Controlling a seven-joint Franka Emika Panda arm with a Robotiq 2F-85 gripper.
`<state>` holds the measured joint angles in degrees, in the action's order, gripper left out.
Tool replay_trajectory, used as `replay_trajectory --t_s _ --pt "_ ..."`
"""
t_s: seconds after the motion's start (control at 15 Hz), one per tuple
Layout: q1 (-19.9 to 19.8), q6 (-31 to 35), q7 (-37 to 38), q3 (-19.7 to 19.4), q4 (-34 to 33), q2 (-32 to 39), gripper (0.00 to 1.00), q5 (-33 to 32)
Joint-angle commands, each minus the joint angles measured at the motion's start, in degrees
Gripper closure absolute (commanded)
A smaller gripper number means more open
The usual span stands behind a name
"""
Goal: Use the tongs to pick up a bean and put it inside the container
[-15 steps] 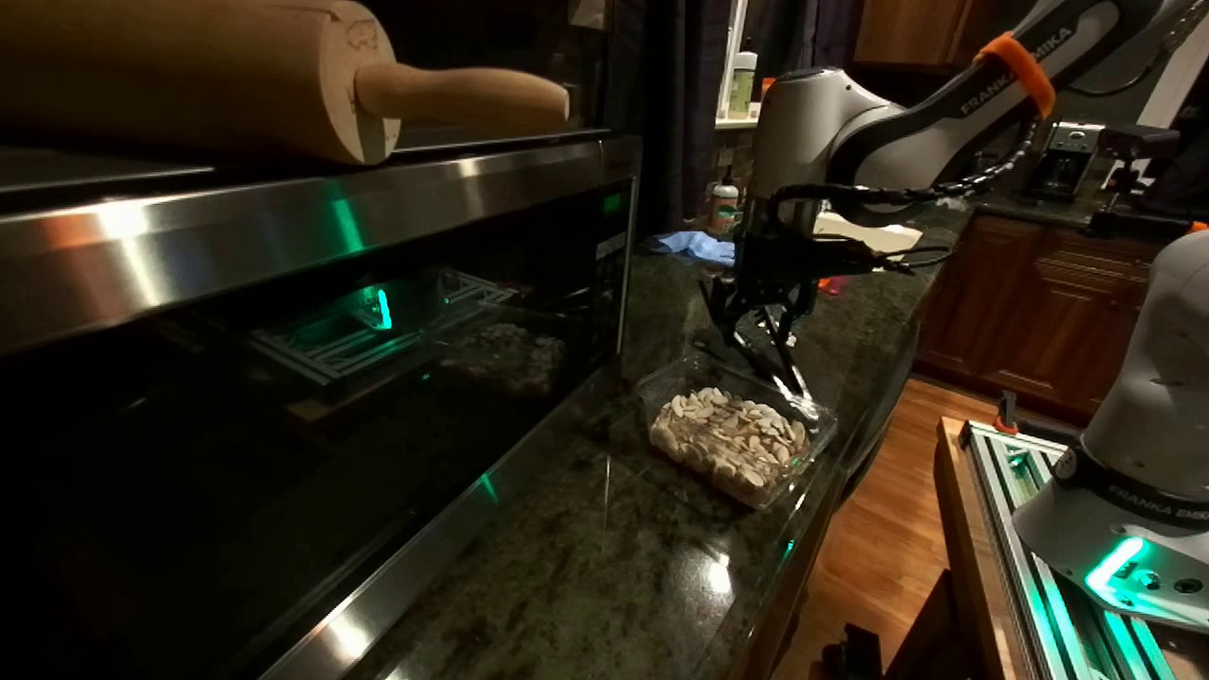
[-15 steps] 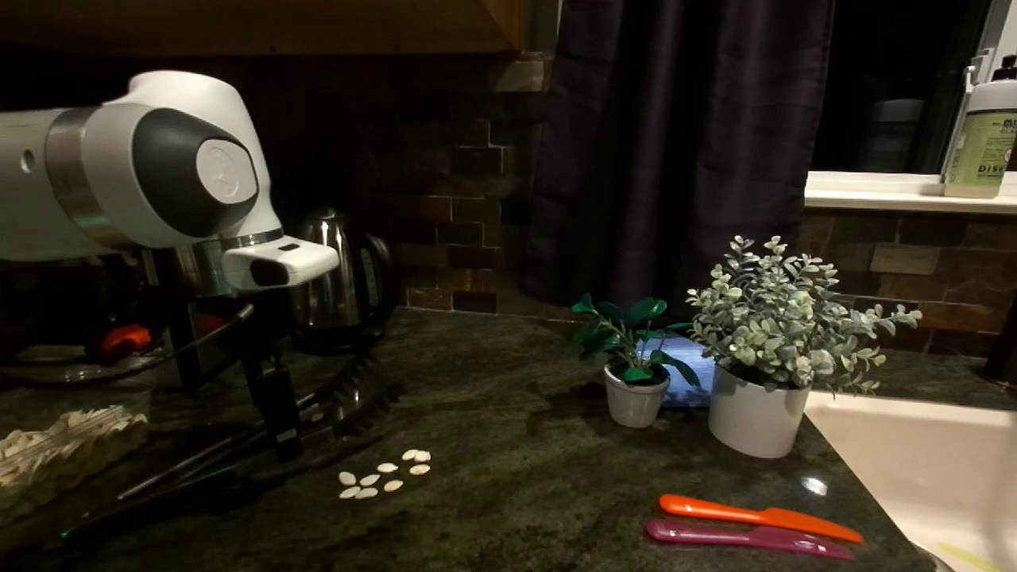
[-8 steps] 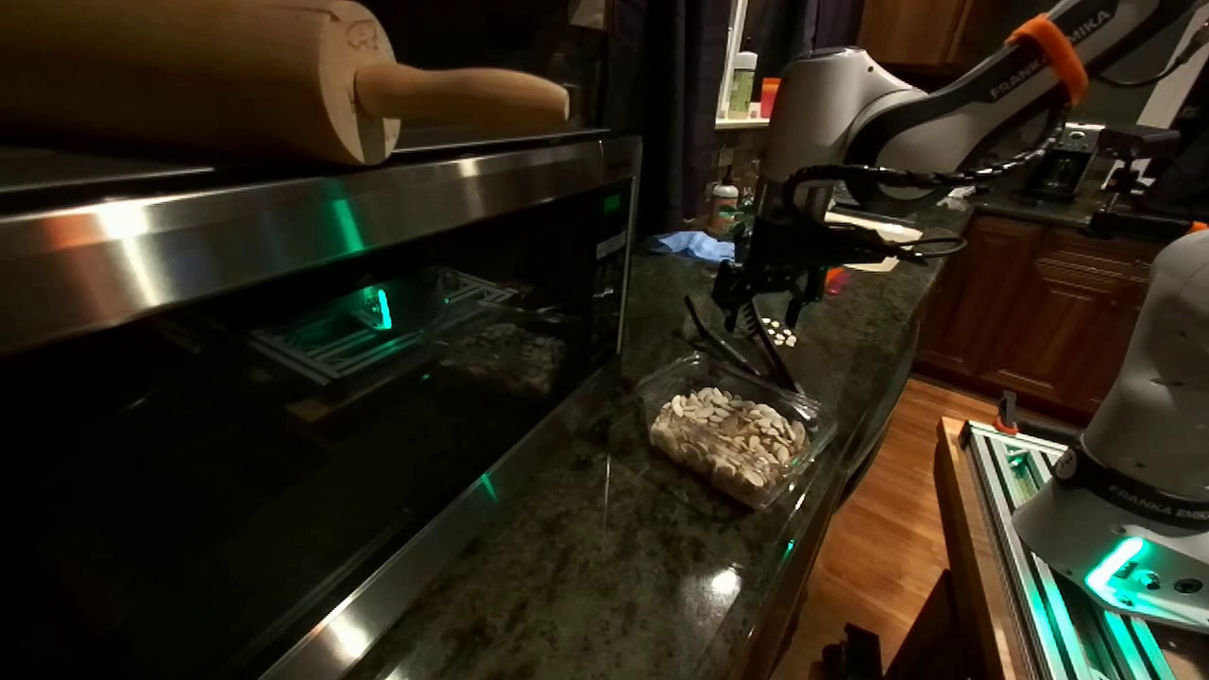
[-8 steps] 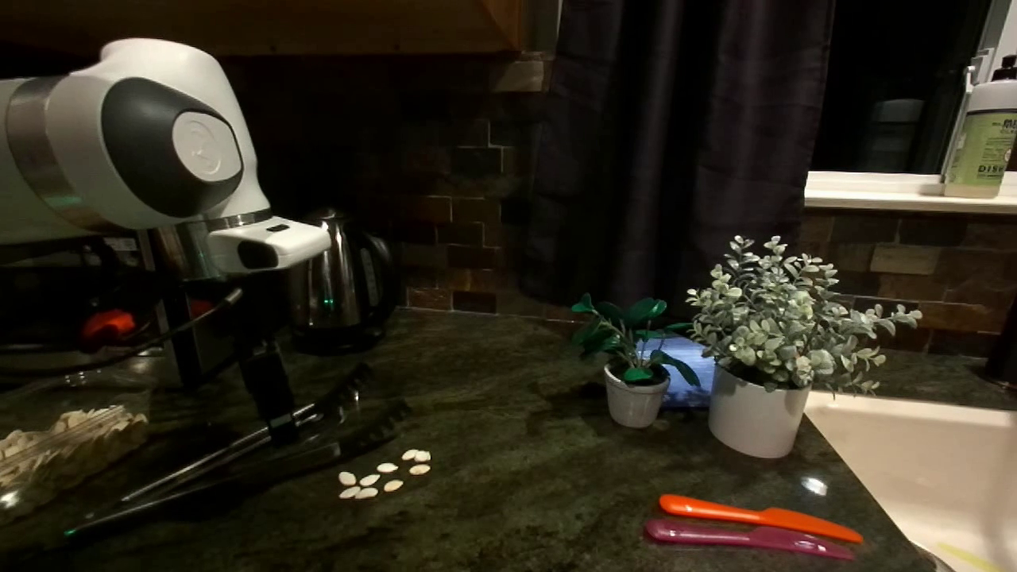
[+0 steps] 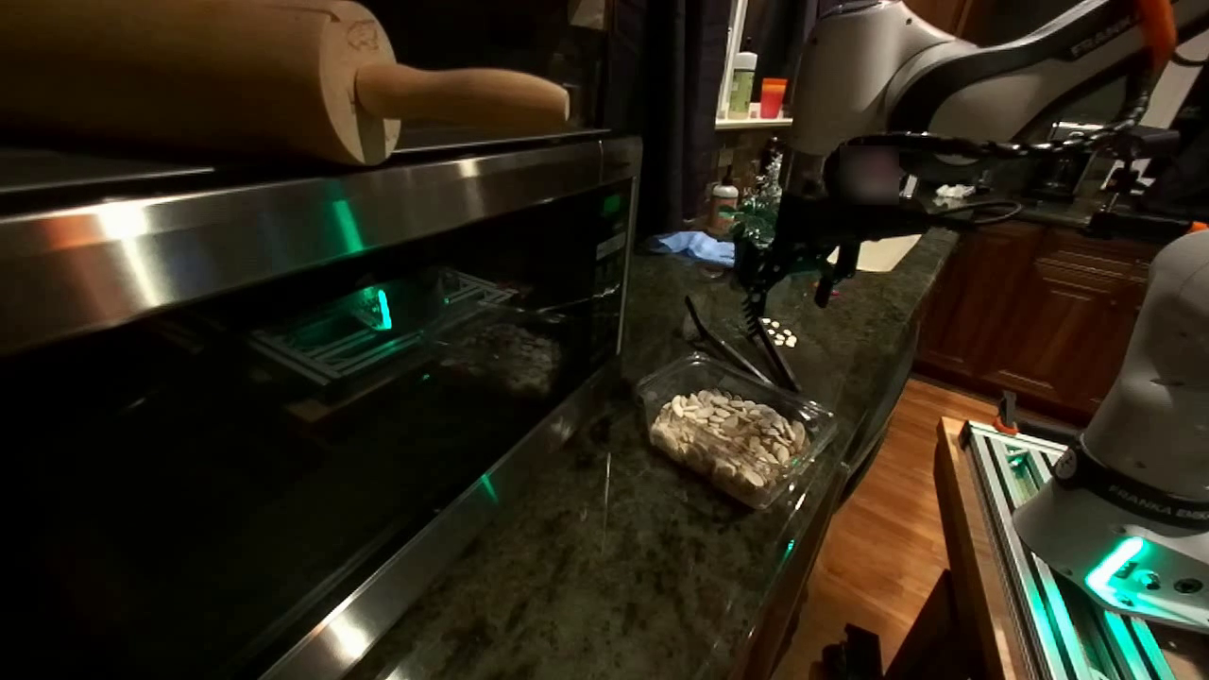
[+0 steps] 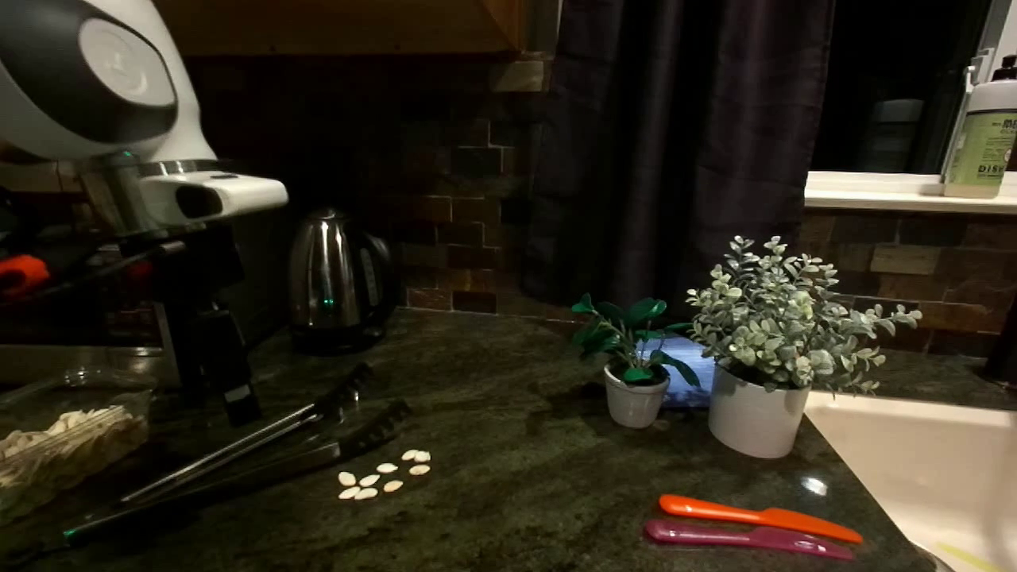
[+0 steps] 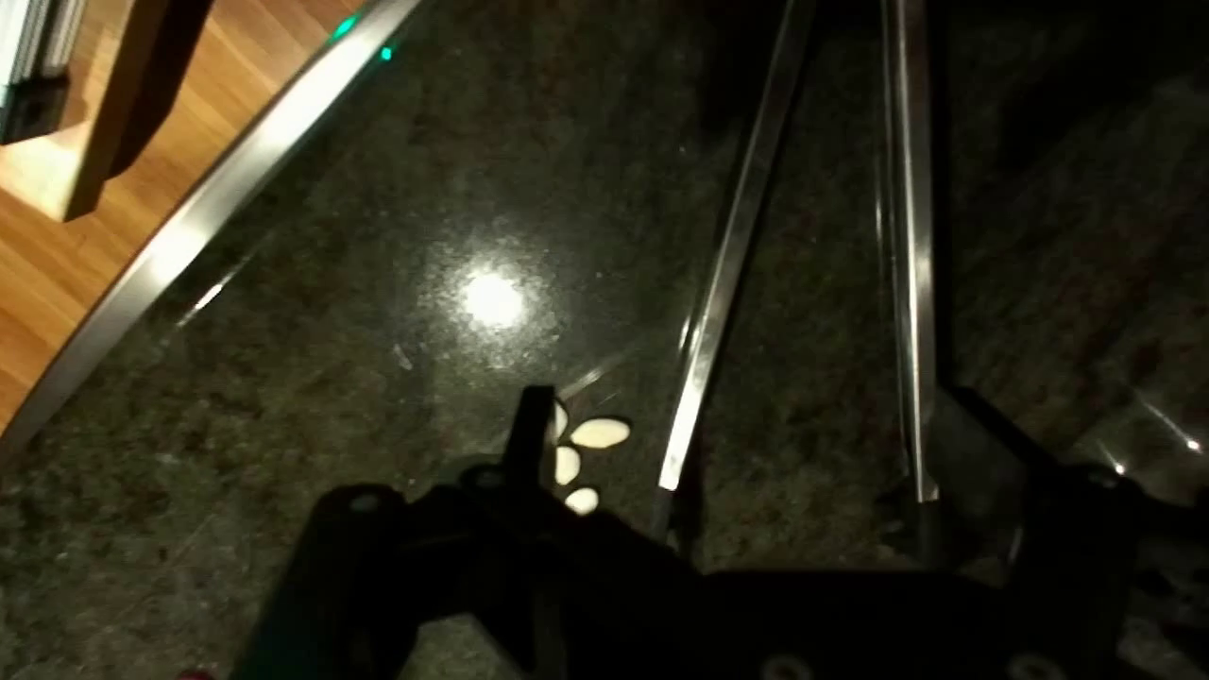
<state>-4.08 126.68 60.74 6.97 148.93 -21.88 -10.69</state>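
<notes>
The tongs (image 6: 230, 453) lie on the dark counter with their two long metal arms spread apart; their black-toothed ends point toward several loose pale beans (image 6: 387, 468). In the wrist view both tongs arms (image 7: 732, 246) run between my widely parted fingers, and a few beans (image 7: 601, 433) show beside the left finger. My gripper (image 5: 790, 295) hangs open above the tongs, holding nothing. A clear plastic container (image 5: 803, 408) full of pale beans stands beside the closed end of the tongs; that container is partly cut off by the frame edge in an exterior view.
A microwave (image 5: 604, 283) with a rolling pin (image 5: 283, 76) on top borders the counter. Elsewhere are a steel kettle (image 6: 326, 270), two potted plants (image 6: 759, 417), orange and purple knives (image 6: 755, 515) and a sink (image 6: 914, 445). The counter's edge (image 7: 189, 227) drops to the floor.
My gripper has risen and drawn back from the tongs, its jaws opening a little wider. The tongs have settled on the counter; beans and container stand where they were.
</notes>
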Motion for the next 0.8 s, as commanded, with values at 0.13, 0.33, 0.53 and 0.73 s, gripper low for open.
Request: replay_trajectory --t_s 0.13,0.33,0.53,0.73 --pt "1.29 -12.93 0.42 3.08 3.0 -16.93 0.0 0.18" --pt "1.79 -15.67 0.19 3.79 3.45 -22.26 0.0 1.39" --pt "2.05 -16.42 0.13 4.48 4.29 -25.98 0.0 2.22" --pt "1.03 -15.64 -0.48 5.0 2.69 -24.4 0.0 1.67"
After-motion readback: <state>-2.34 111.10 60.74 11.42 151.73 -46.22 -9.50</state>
